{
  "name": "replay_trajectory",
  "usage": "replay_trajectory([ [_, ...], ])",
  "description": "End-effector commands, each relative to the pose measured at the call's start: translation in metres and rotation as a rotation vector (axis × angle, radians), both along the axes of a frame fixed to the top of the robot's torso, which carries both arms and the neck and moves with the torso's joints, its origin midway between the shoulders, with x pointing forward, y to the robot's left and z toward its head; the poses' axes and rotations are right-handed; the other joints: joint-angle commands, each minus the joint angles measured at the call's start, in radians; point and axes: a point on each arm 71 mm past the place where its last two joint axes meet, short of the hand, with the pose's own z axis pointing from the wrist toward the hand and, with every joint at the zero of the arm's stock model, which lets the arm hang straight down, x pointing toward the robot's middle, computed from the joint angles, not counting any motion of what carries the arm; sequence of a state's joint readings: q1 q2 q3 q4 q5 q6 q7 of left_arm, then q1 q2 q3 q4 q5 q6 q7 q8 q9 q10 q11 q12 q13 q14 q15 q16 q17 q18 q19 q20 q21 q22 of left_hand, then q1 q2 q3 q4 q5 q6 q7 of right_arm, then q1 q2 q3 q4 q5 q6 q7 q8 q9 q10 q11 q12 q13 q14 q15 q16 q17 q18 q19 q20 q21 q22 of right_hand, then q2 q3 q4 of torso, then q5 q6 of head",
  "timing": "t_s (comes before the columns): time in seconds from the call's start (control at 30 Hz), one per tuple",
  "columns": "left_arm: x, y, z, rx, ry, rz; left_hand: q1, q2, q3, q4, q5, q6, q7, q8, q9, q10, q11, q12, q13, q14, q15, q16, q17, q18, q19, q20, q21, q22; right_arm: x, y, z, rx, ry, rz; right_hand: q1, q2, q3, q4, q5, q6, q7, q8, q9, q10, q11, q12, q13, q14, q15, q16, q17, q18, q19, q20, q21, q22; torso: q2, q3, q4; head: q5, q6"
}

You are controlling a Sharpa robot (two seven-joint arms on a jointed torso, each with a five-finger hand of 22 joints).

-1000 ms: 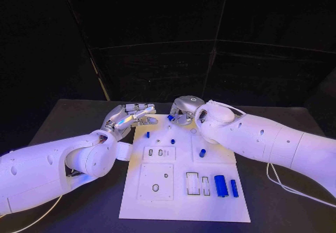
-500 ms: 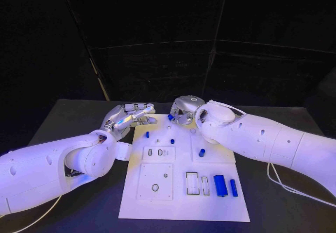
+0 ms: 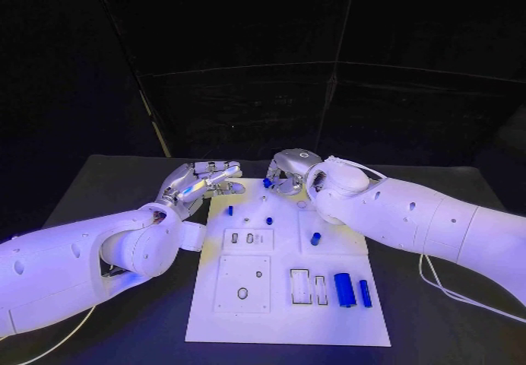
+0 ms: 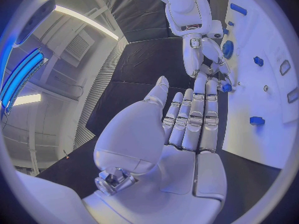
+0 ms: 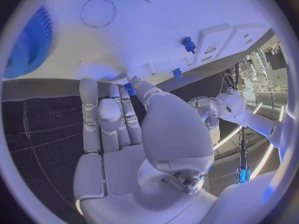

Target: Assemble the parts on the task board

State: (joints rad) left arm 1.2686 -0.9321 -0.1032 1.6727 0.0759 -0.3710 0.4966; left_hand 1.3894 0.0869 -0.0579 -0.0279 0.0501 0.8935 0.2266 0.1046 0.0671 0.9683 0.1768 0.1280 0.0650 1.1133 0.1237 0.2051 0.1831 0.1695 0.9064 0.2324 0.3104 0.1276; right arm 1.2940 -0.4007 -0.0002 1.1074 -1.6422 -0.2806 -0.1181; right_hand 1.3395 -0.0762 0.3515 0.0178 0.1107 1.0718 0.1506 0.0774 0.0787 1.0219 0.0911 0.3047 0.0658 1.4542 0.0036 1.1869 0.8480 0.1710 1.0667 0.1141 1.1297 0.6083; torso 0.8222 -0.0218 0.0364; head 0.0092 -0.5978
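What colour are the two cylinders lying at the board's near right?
Blue, the two cylinders on the white task board; the head view shows them best.

The task board point(image 3: 287, 319) is white, its parts point(image 3: 344, 290) blue; the worktop point(image 3: 121, 179) is black. Both silver hands, left point(image 3: 201, 182) and right point(image 3: 287, 172), end white arms.

Both arms reach forward; left hand point(image 3: 203, 182) fingers extended together, holding nothing; right hand point(image 3: 287, 173) fingers pinch a small blue part point(image 3: 267, 184).
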Motion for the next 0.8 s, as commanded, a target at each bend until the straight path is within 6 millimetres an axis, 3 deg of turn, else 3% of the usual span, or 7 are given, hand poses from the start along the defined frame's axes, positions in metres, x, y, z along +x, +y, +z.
replay_trajectory([
  [0.03, 0.0000, -0.0004, 0.0020, -0.003, -0.017, -0.008, 0.007, 0.005, 0.000, -0.004, -0.001, -0.003, 0.016, -0.004, -0.001, -0.001, 0.007, -0.003, 0.000, 0.008, 0.001, -0.003, 0.001, 0.013, 0.009, 0.001, -0.005, -0.001, -0.0004, 0.0004, 0.0020, 0.005, -0.005, 0.011, 0.002, -0.009, 0.004, 0.000, -0.004, 0.000, 0.004, -0.004, -0.001, -0.005, 0.002, -0.005, -0.001, -0.001, 0.003, -0.005, -0.001, 0.000, -0.009, -0.001, -0.005, -0.001, 0.000, 0.0004, 0.0000, -0.001, -0.001],
  [0.8, 0.0010, 0.0007, 0.0016, -0.001, -0.018, -0.004, 0.007, 0.005, 0.000, -0.004, -0.001, -0.003, 0.016, -0.004, -0.001, -0.001, 0.007, -0.003, 0.000, 0.008, 0.001, -0.003, 0.001, 0.013, 0.009, 0.001, -0.005, -0.001, -0.0018, -0.0010, 0.0022, 0.006, -0.006, 0.016, -0.003, -0.015, 0.003, 0.002, -0.008, -0.003, 0.006, -0.007, -0.002, -0.008, 0.004, -0.009, -0.001, -0.002, 0.005, -0.008, -0.006, 0.001, -0.013, 0.000, -0.008, -0.007, 0.000, -0.0004, 0.0001, -0.003, -0.004],
])
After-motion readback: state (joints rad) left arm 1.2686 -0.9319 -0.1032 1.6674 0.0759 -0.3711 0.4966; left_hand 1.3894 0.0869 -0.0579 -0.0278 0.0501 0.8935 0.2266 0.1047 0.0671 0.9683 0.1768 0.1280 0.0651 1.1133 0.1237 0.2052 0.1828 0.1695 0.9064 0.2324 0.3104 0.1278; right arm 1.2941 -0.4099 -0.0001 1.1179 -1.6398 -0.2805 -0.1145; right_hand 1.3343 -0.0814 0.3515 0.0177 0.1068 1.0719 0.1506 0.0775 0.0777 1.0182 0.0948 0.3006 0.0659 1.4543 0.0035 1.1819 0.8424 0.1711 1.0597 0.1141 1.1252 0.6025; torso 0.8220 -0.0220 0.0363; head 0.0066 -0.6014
